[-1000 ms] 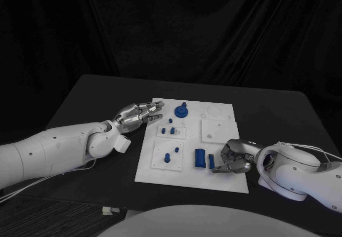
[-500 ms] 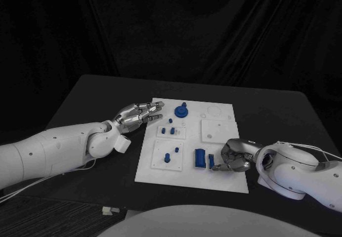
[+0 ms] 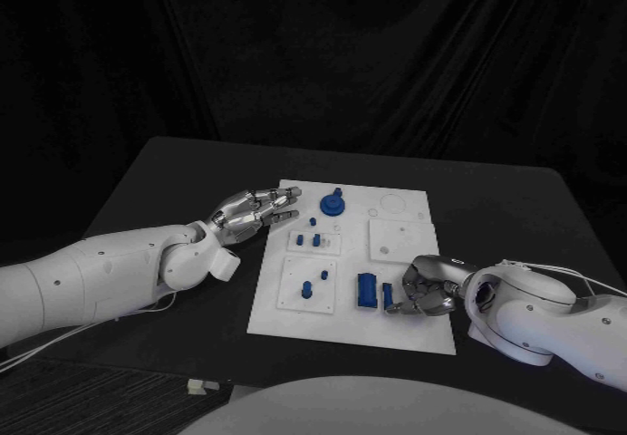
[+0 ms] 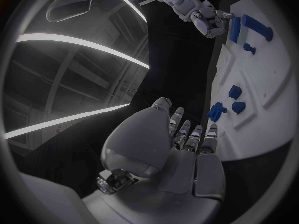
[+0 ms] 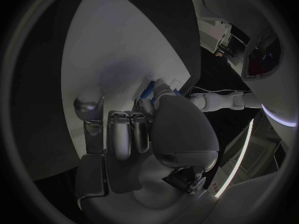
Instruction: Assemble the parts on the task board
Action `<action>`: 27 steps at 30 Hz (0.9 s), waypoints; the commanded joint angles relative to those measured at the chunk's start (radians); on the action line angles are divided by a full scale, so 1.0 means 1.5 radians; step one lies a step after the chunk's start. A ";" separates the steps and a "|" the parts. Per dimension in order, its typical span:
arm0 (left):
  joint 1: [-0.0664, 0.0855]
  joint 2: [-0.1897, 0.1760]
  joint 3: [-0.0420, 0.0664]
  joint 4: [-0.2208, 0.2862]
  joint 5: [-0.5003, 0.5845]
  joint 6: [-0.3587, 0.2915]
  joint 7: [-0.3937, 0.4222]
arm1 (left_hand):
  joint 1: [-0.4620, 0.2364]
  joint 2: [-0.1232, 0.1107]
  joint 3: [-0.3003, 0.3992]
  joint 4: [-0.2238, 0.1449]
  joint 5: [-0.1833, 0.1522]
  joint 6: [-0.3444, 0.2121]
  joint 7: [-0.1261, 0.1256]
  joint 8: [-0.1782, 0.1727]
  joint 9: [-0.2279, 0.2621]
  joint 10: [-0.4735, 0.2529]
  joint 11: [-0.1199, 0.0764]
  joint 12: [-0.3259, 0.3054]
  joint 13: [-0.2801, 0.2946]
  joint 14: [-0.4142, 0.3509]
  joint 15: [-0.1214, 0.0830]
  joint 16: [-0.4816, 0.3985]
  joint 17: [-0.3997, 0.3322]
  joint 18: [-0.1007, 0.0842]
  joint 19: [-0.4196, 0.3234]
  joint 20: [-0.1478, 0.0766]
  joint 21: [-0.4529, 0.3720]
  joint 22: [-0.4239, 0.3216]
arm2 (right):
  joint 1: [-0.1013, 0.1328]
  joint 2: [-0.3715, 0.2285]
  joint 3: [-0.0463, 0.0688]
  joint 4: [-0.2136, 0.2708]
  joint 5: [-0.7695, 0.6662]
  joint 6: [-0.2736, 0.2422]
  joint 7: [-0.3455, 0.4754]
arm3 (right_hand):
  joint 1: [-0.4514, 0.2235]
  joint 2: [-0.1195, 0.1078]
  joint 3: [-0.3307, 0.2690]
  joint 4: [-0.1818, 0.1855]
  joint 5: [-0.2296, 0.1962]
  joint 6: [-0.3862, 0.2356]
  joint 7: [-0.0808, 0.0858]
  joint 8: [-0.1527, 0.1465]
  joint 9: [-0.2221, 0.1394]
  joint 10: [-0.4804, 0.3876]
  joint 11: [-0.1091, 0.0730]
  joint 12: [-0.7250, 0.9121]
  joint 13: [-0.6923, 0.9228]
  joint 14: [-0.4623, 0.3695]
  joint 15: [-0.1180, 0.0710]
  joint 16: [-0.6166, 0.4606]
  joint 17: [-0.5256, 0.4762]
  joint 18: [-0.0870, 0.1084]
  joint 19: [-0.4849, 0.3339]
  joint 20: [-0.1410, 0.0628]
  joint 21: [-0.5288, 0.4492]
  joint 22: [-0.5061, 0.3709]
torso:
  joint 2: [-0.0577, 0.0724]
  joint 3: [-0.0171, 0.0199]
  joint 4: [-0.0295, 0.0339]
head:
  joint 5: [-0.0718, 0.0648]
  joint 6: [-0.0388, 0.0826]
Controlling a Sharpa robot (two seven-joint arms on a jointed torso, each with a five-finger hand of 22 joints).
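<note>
The white task board (image 3: 408,322) lies mid-table, also seen from the wrists (image 4: 261,79) (image 5: 118,50). On it are a round blue part (image 3: 333,204), small blue pegs (image 3: 307,240) (image 3: 307,289), a wide blue block (image 3: 369,290) and a narrow blue bar (image 3: 388,294) (image 4: 234,29). My right hand (image 3: 426,288) (image 4: 209,17) (image 5: 143,134) sits at the board's near right, fingers curled and thumb tip by the narrow bar's end; a bit of blue (image 5: 148,90) shows between thumb and fingers. My left hand (image 3: 255,210) (image 4: 181,149) holds nothing, fingers stretched over the board's far left edge.
A raised square plate (image 3: 397,240) with a hole sits on the board's right side, just beyond my right hand. Black table (image 3: 170,181) surrounds the board. A small white object (image 3: 200,387) lies off the table's front left edge.
My right hand has barely moved, staying by the narrow blue bar. The left arm and the other parts have not moved.
</note>
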 commanded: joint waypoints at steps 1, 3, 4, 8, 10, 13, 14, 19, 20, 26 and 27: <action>-0.001 0.002 0.001 0.000 0.003 0.010 0.007 | -0.002 -0.004 0.002 0.000 0.002 0.002 0.007 0.004 0.001 -0.001 0.004 0.003 0.001 -0.001 -0.002 0.004 0.001 -0.003 0.003 -0.002 0.002 -0.001 | -0.002 0.002 0.000 -0.003 -0.004 -0.013 -0.019 | 0.023 0.018 0.001 -0.008 -0.003 0.006 -0.005 -0.001 0.036 0.071 -0.005 0.002 0.175 0.067 -0.005 -0.003 0.166 -0.004 -0.002 -0.002 -0.002 0.077 | 0.000 0.0000 0.0002 | -0.001 0.000; -0.002 0.002 0.001 0.000 0.003 0.010 0.007 | -0.002 -0.004 0.002 0.000 0.002 0.002 0.007 0.004 0.001 -0.001 0.004 0.003 0.001 -0.001 -0.002 0.004 0.001 -0.003 0.003 -0.002 0.002 -0.001 | -0.002 0.003 0.000 -0.004 -0.004 -0.013 -0.020 | 0.029 0.020 0.001 -0.012 -0.003 0.006 -0.005 -0.001 0.037 0.071 -0.005 0.002 0.175 0.067 -0.005 -0.003 0.166 -0.003 -0.002 -0.002 -0.002 0.077 | 0.000 0.0000 0.0004 | -0.001 0.000; -0.002 0.002 0.001 0.000 0.003 0.010 0.007 | -0.002 -0.004 0.002 0.000 0.002 0.002 0.007 0.004 0.001 -0.001 0.004 0.003 0.001 -0.001 -0.002 0.004 0.001 -0.003 0.003 -0.002 0.002 -0.001 | -0.002 0.004 0.000 -0.005 -0.004 -0.013 -0.020 | 0.030 0.020 0.001 -0.012 -0.003 0.006 -0.005 -0.001 0.037 0.071 -0.005 0.002 0.175 0.067 -0.005 -0.002 0.166 -0.004 -0.002 -0.002 -0.002 0.077 | 0.000 0.0000 0.0004 | -0.001 0.000; -0.002 0.002 0.001 0.000 0.003 0.010 0.007 | -0.002 -0.004 0.002 0.000 0.002 0.002 0.007 0.004 0.001 -0.001 0.004 0.003 0.001 -0.001 -0.002 0.004 0.001 -0.003 0.003 -0.002 0.002 -0.001 | -0.003 0.006 0.000 -0.007 -0.004 -0.010 -0.020 | 0.045 0.021 -0.002 -0.021 -0.003 0.007 -0.006 -0.001 0.039 0.071 -0.005 0.002 0.175 0.067 -0.005 -0.003 0.165 -0.003 -0.002 -0.003 -0.004 0.076 | 0.000 0.0001 0.0004 | 0.000 0.000; -0.002 0.002 0.001 0.001 0.003 0.010 0.006 | -0.002 -0.004 0.002 0.000 0.002 0.002 0.007 0.004 0.001 -0.001 0.004 0.003 0.001 -0.001 -0.002 0.004 0.001 -0.003 0.003 -0.002 0.002 -0.001 | -0.003 0.007 0.000 -0.008 -0.004 -0.008 -0.019 | 0.050 0.021 -0.003 -0.024 -0.003 0.007 -0.006 -0.001 0.040 0.071 -0.005 0.002 0.175 0.067 -0.005 -0.003 0.165 -0.003 -0.002 -0.003 -0.003 0.076 | 0.000 0.0001 0.0003 | 0.000 0.000; -0.002 0.001 0.001 0.001 0.003 0.010 0.006 | -0.002 -0.004 0.002 0.000 0.002 0.002 0.007 0.004 0.001 -0.001 0.004 0.003 0.001 -0.001 -0.002 0.004 0.001 -0.003 0.003 -0.002 0.002 -0.001 | -0.004 0.008 0.000 -0.009 -0.004 -0.006 -0.020 | 0.059 0.018 -0.009 -0.029 -0.003 0.006 -0.005 -0.003 0.040 0.071 -0.006 0.002 0.175 0.066 -0.005 -0.003 0.164 -0.003 -0.003 -0.003 -0.005 0.076 | 0.000 0.0001 0.0001 | 0.000 0.000; -0.002 0.001 0.001 0.001 0.003 0.010 0.006 | -0.002 -0.005 0.004 0.000 0.002 0.002 0.007 0.004 0.001 -0.001 0.004 0.003 0.001 -0.001 -0.002 0.004 0.001 -0.003 0.003 -0.002 0.002 -0.001 | -0.004 0.008 0.000 -0.009 -0.004 -0.006 -0.020 | 0.061 0.017 -0.011 -0.030 -0.003 0.006 -0.005 -0.004 0.040 0.071 -0.005 0.002 0.175 0.066 -0.005 -0.004 0.163 -0.003 -0.003 -0.003 -0.006 0.076 | 0.000 0.0000 0.0001 | 0.000 0.000; -0.003 0.001 0.001 0.001 0.003 0.009 0.007 | -0.002 -0.005 0.004 0.000 0.002 0.003 0.007 0.004 0.001 -0.001 0.004 0.003 0.001 -0.001 -0.002 0.004 0.001 -0.003 0.003 -0.002 0.002 -0.001 | -0.005 0.008 0.000 -0.009 -0.001 -0.001 -0.019 | 0.070 0.011 -0.021 -0.036 -0.003 0.004 -0.005 -0.007 0.040 0.071 -0.005 0.002 0.175 0.066 -0.005 -0.004 0.164 -0.003 -0.005 -0.003 -0.008 0.075 | 0.000 0.0000 0.0003 | -0.001 0.000; -0.003 0.001 0.001 0.001 0.003 0.009 0.007 | -0.002 -0.005 0.005 0.000 0.003 0.002 0.007 0.004 0.001 -0.001 0.005 0.003 0.001 -0.001 -0.002 0.004 0.001 -0.003 0.003 -0.002 0.001 -0.001 | -0.005 0.008 0.000 -0.008 0.000 0.002 -0.018 | 0.075 0.006 -0.027 -0.039 -0.003 0.003 -0.004 -0.008 0.040 0.071 -0.005 0.002 0.175 0.066 -0.005 -0.004 0.164 -0.003 -0.005 -0.002 -0.009 0.075 | 0.000 0.0000 0.0002 | -0.001 0.000; -0.003 0.000 0.001 0.001 0.003 0.008 0.009 | -0.001 -0.006 0.006 -0.001 0.004 0.003 0.007 0.004 0.001 0.000 0.005 0.004 0.001 -0.001 -0.002 0.004 0.001 -0.003 0.003 -0.003 0.002 0.000 | -0.005 0.000 0.000 0.000 0.005 0.009 -0.007 | 0.078 -0.024 -0.066 -0.035 -0.003 -0.002 -0.001 -0.018 0.039 0.071 -0.005 0.002 0.175 0.066 -0.004 -0.005 0.163 -0.002 -0.009 -0.002 -0.015 0.074 | 0.000 -0.0001 0.0001 | 0.000 0.000; -0.003 0.000 0.001 0.002 0.003 0.008 0.010 | -0.001 -0.006 0.006 -0.001 0.004 0.003 0.007 0.004 0.001 0.000 0.005 0.004 0.001 -0.001 -0.002 0.004 0.001 -0.003 0.003 -0.003 0.002 0.000 | -0.005 -0.002 0.001 0.003 0.007 0.009 -0.004 | 0.077 -0.025 -0.071 -0.033 -0.003 -0.002 -0.001 -0.019 0.038 0.071 -0.005 0.002 0.175 0.066 -0.004 -0.005 0.163 -0.002 -0.009 -0.002 -0.016 0.074 | 0.000 -0.0001 0.0001 | 0.000 0.000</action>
